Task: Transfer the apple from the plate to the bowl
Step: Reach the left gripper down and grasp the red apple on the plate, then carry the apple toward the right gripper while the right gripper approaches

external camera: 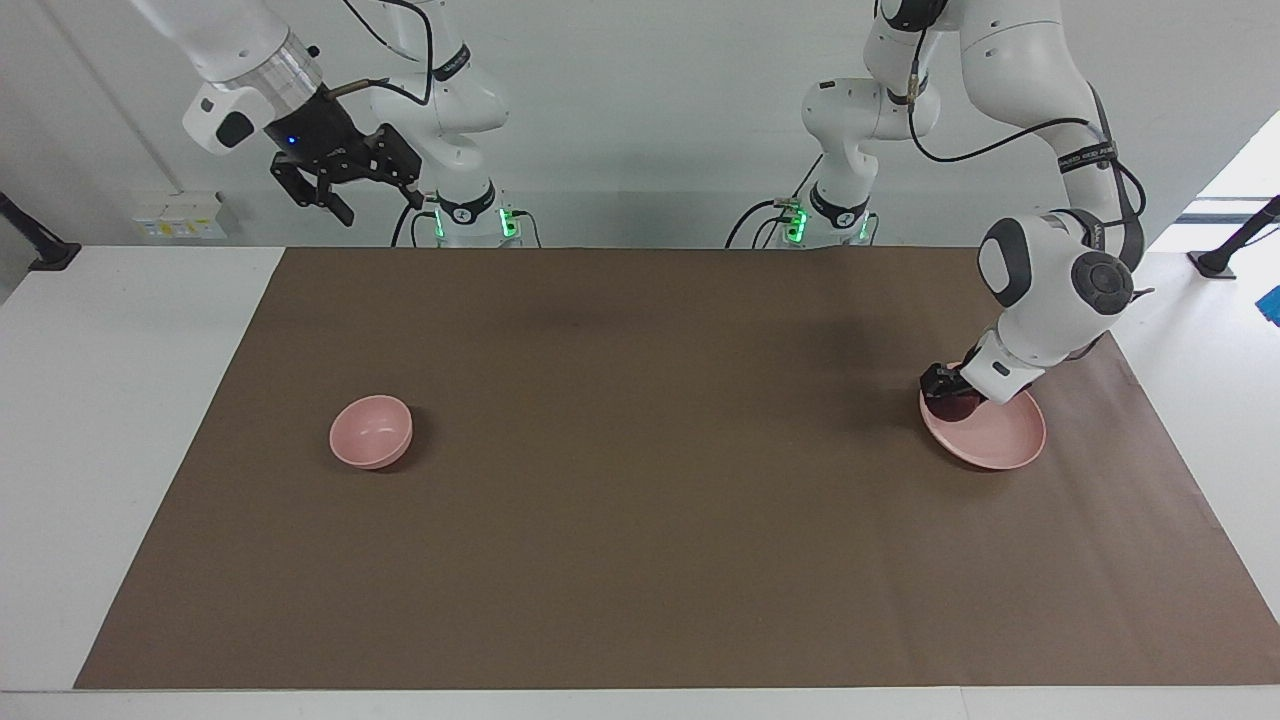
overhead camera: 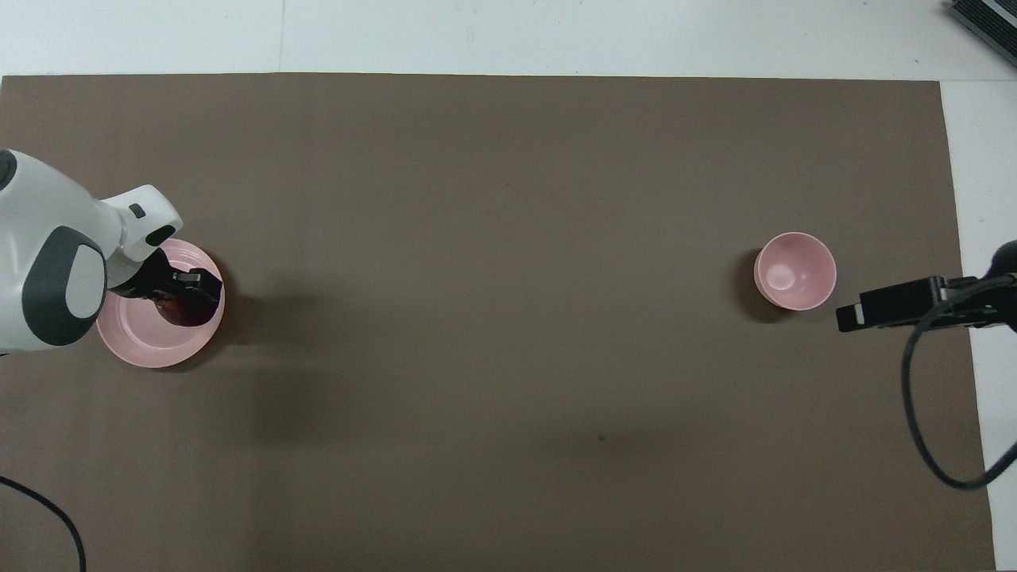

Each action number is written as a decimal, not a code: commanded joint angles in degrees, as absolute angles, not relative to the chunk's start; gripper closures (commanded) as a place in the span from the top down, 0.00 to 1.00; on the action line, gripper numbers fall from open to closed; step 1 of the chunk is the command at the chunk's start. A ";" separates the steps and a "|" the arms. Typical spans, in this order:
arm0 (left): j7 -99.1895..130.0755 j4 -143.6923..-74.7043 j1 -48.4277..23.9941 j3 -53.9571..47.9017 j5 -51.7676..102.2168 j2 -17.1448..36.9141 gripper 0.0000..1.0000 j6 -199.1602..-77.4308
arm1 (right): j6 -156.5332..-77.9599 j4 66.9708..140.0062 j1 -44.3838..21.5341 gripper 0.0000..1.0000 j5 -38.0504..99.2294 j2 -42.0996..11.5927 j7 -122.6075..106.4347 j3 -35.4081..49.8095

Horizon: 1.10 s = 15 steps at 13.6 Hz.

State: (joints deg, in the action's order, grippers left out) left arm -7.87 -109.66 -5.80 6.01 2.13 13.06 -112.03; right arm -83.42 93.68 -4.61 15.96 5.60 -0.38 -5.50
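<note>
On the plate [external camera: 995, 440] at the left arm's end of the brown mat [external camera: 640, 560], the apple [external camera: 958, 405] is flanked by the lowered left gripper [external camera: 945, 388]; whether it is clamped cannot be told. Bare mat separates it from the bowl [external camera: 371, 431]. The right gripper [external camera: 330, 190] is raised and spread, moving
</note>
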 commanded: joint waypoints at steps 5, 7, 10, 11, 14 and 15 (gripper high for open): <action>5.95 -96.69 -8.87 6.50 15.62 16.61 0.00 -94.24 | -92.01 103.79 -5.01 1.00 28.90 7.47 -1.32 -5.27; 11.13 -94.49 -10.02 6.42 20.19 16.70 0.00 -89.24 | -94.99 107.03 -5.01 1.00 36.00 7.29 -2.37 -5.27; 24.12 -92.38 -10.98 5.89 31.43 17.84 0.00 -83.77 | -100.71 111.17 -5.80 1.00 44.26 6.86 -4.92 -5.19; 26.61 -92.20 -11.42 4.50 34.25 17.84 0.00 -83.67 | -101.07 112.57 -6.15 1.00 48.30 6.86 -5.01 -5.27; 35.30 -92.29 -11.43 0.36 44.44 17.84 0.00 -83.93 | -102.74 118.20 -6.42 1.00 57.90 6.94 -12.10 -5.19; 37.59 -92.29 -11.51 -0.43 48.30 17.84 0.00 -84.46 | -102.83 119.34 -7.11 1.00 58.96 7.03 -14.04 -5.19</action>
